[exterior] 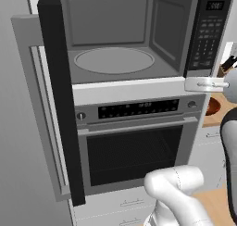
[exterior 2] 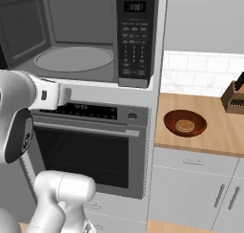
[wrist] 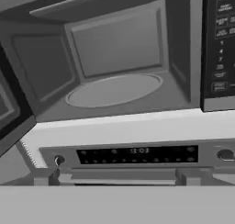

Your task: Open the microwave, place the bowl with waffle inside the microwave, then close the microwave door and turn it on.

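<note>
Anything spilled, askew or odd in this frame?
Nothing stands out. The microwave door is swung wide open, the turntable is bare, and the bowl sits upright on the counter with the waffle inside.

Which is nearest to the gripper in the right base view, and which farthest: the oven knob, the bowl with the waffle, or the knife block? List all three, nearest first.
1. Oven knob: on the oven's control strip, just right of the open gripper.
2. Bowl: on the wooden counter right of the oven, holding the waffle.
3. Knife block: at the counter's far right, against the tiled wall.
</note>
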